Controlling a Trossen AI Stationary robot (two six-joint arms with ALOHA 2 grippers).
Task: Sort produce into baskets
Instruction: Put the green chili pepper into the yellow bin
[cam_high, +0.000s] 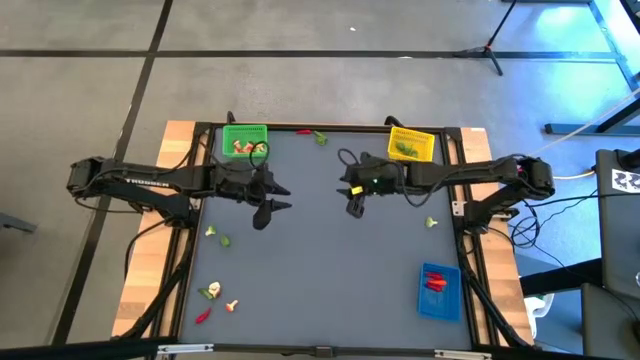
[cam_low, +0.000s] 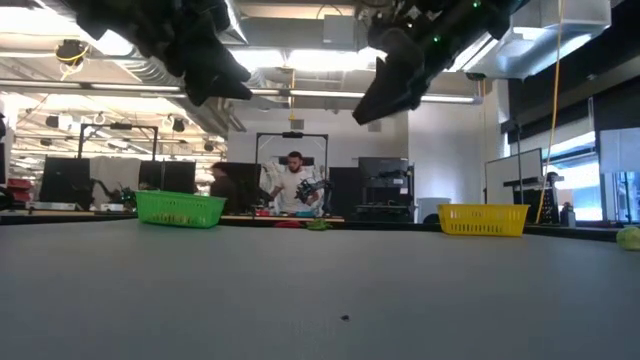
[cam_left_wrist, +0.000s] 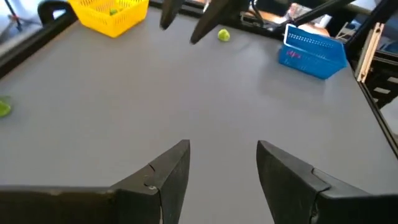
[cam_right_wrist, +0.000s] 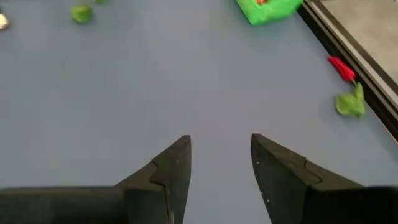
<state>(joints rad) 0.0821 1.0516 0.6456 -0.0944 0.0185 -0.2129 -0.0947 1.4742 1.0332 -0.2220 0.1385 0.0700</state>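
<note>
- High view: the left gripper (cam_high: 268, 207) and right gripper (cam_high: 355, 202) hang over the middle of the table (cam_high: 330, 260), well apart, each with fingers parted and nothing between them. The green basket (cam_high: 244, 140) sits at the far edge toward the left, the yellow basket (cam_high: 411, 145) at the far edge toward the right, the blue basket (cam_high: 439, 291) near the near right corner with red pieces (cam_high: 434, 282) inside. Loose produce (cam_high: 216, 296) lies near the near left corner; a red chili (cam_high: 304, 131) and a green piece (cam_high: 320, 138) rest at the far edge between the two far baskets.
- Low view: both grippers are raised clear of the table.
- Left wrist view: fingers (cam_left_wrist: 163, 177) wide, empty.
- Right wrist view: fingers (cam_right_wrist: 166, 169) wide, empty.
</note>
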